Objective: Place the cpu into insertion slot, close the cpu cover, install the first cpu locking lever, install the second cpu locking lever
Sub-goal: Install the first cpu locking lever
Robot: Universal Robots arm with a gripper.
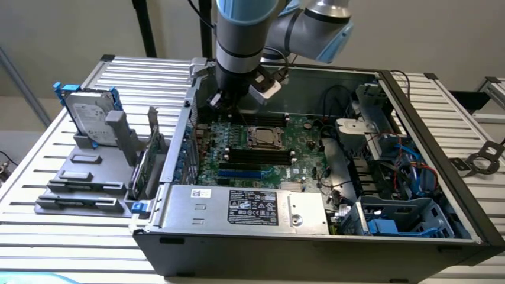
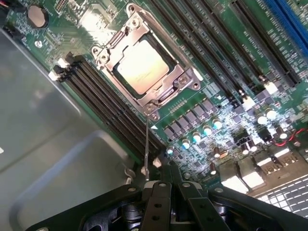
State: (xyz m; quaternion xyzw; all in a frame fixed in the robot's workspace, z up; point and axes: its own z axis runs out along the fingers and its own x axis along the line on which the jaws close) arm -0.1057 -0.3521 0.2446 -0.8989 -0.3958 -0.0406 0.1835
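Note:
The cpu [image 2: 142, 72] lies flat in the insertion slot [image 1: 264, 137] on the green motherboard, its silvery top facing up. The cpu cover [image 2: 179, 76], a silvery frame, lies down around it, with the chip showing through its window. A thin metal locking lever [image 2: 146, 144] sticks out from one corner of the socket toward my gripper. My gripper [image 2: 163, 175] is shut, and its black fingers sit just beside the lever's free end. I cannot tell whether they touch it. In the exterior view the gripper [image 1: 223, 102] hangs inside the open case, behind and to the left of the socket.
Long black memory slots [image 2: 110, 110] flank the socket. The grey case wall [image 2: 43, 120] is close beside the gripper. A power supply [image 1: 245, 207] sits at the case front. Cables and a blue drive cage [image 1: 402, 219] are on the exterior view's right. A hard drive [image 1: 87, 115] stands outside on the left.

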